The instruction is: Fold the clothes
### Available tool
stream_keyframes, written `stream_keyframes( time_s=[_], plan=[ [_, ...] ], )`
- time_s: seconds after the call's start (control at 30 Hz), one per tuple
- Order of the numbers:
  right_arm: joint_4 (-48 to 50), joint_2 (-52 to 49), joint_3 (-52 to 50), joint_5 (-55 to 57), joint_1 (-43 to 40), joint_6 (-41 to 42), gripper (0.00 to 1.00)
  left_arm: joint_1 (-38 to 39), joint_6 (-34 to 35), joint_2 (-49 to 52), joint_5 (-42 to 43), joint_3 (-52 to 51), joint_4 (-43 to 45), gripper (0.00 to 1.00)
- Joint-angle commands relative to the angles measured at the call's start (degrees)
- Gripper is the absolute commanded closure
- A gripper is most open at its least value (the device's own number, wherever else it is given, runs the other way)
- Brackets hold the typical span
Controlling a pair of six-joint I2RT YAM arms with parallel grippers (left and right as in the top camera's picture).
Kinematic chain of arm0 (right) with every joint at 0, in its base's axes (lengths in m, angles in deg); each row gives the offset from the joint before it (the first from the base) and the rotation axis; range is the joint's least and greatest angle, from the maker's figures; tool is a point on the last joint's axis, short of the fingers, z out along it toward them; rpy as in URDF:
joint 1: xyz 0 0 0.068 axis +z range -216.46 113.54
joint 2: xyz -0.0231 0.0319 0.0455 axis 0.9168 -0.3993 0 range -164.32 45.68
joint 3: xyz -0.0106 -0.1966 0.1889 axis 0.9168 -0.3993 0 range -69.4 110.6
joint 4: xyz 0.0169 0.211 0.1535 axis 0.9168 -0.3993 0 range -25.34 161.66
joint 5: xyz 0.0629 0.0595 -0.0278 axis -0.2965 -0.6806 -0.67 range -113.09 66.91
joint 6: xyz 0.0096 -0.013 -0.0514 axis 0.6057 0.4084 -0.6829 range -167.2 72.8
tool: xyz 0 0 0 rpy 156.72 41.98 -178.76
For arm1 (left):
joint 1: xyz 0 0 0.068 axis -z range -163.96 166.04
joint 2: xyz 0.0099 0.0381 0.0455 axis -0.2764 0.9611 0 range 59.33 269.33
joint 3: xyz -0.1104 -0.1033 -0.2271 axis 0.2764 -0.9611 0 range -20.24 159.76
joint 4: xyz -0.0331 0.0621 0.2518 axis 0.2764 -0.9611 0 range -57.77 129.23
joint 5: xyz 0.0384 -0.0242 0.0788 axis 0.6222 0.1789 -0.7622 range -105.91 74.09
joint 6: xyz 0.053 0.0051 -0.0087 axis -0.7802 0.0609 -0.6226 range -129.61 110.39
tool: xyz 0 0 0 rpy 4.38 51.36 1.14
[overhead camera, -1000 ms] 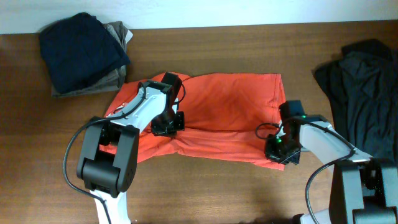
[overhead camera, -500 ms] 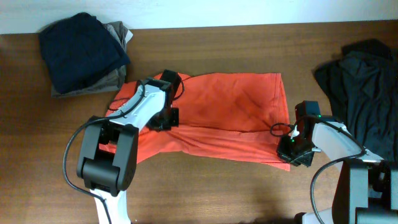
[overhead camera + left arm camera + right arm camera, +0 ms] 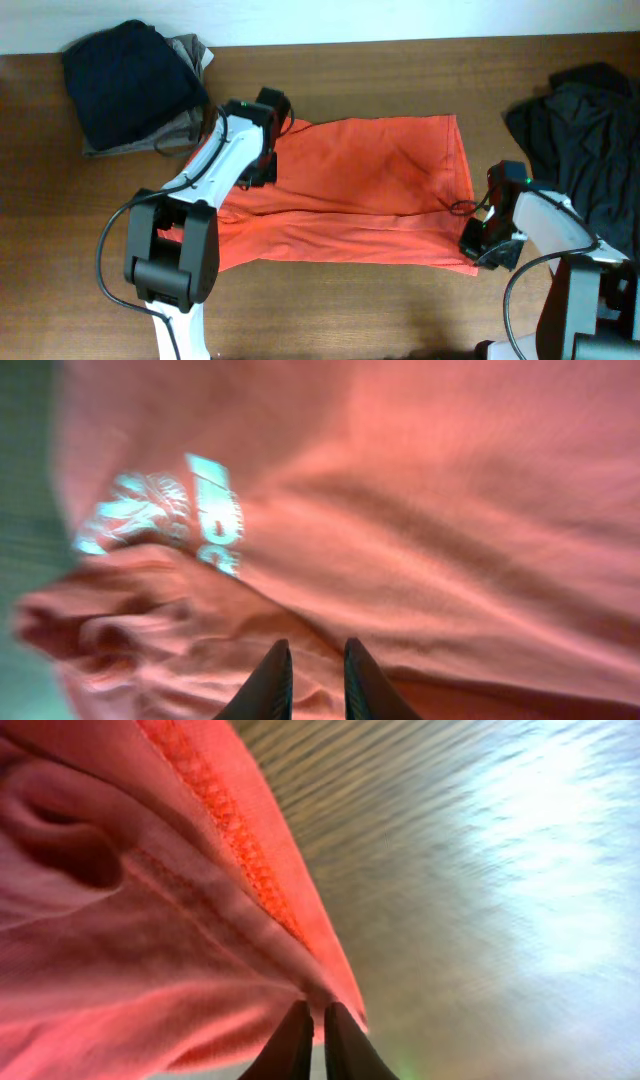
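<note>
The orange-red cotton T-shirt (image 3: 370, 180) lies spread, seemingly folded once; the left tool (image 3: 308, 678), slightly open, is above its cloth and the right tool (image 3: 312, 1030), nearly closed, is at its edge; further folds remain.

- T-shirt (image 3: 370, 190) lies spread mid-counter (image 3: 380, 80).
- Folded stack (image 3: 135, 85) sits in the far-left corner, just beside the T-shirt.
- Loose garment heap (image 3: 580, 150) lies at the right edge.
- Left pincer (image 3: 312, 652) is above the T-shirt's far-left part; right pincer (image 3: 312, 1010) is at its near-right corner.
</note>
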Motion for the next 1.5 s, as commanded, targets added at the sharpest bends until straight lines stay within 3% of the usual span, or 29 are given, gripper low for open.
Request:
stream_keyframes(
  time_s=[0.0,0.03,0.07,0.1,0.13,0.17,0.2,0.27,0.3,0.6,0.83,1.2,1.47],
  plan=[
    [-4.87,0.46,9.84,2.60,-0.48,1.05,0.89,-0.37,-0.24,0.52,-2.71,8.74,-3.32,0.78],
    [-6.29,0.68,12.17,2.67,-0.50,1.49,0.88,-0.37,-0.22,0.52,-2.69,10.93,-4.22,0.75],
    [-7.45,0.87,14.71,2.58,-0.50,1.81,0.85,-0.37,-0.24,0.52,-2.69,13.07,-4.79,0.62],
    [-8.35,0.96,17.57,2.47,-0.52,1.81,0.77,-0.37,-0.26,0.52,-2.69,14.99,-4.98,0.47],
    [-8.94,0.96,19.96,2.36,-0.52,1.57,0.59,-0.37,-0.28,0.52,-2.69,16.59,-4.96,0.35],
    [-9.33,0.94,22.62,2.32,-0.52,1.20,0.40,-0.39,-0.33,0.52,-2.69,18.27,-4.68,0.30],
    [-9.38,0.94,24.61,2.05,-0.52,0.48,0.30,-0.44,-0.96,0.52,-2.51,19.65,-3.96,0.29],
    [-8.31,0.92,29.27,-1.66,-0.46,-4.37,0.16,-1.18,-4.55,0.55,0.24,21.44,-0.79,0.29],
    [-7.52,0.92,30.42,-3.23,-0.48,-5.38,0.13,-1.75,-6.12,0.55,1.92,21.44,0.92,0.30],
    [-5.05,0.28,31.69,-6.32,-0.46,-7.10,0.13,-10.88,-14.34,6.88,18.18,21.44,7.78,0.33],
    [-6.38,-1.53,31.47,-6.75,-0.39,-7.28,0.13,-12.83,-19.30,13.99,18.53,21.42,9.03,0.34],
    [-7.37,-3.26,30.84,-6.73,2.58,-8.83,0.14,-14.53,-16.52,16.59,18.23,21.42,15.17,0.41],
    [-6.97,-3.28,30.84,-6.51,4.09,-8.96,0.14,-14.97,-16.26,19.82,18.64,21.42,13.33,0.44]
  ],
)
